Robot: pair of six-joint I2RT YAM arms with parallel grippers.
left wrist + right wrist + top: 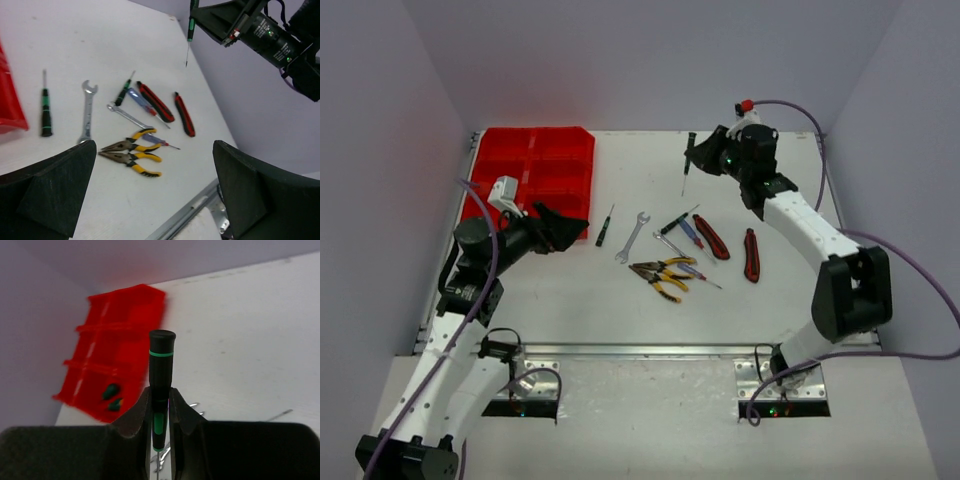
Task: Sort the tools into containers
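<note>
Left arm (450, 340): folded forward from its base, wrist held high; left gripper (570, 232) with jaws spread wide, holding nothing
Right arm (800, 220): stretched far out, wrist raised; right gripper (160, 395) with jaws clamped on the handle of a green-black screwdriver (161, 360), tip hanging down

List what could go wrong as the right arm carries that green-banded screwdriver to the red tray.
1. The right tool pinches the screwdriver on a narrow stretch of handle; it may swivel or slip mid-carry.
2. The left tool sits open by the near corner of the red tray, so the arms might collide there.
3. The shaft hangs down and could catch the tray wall.
</note>
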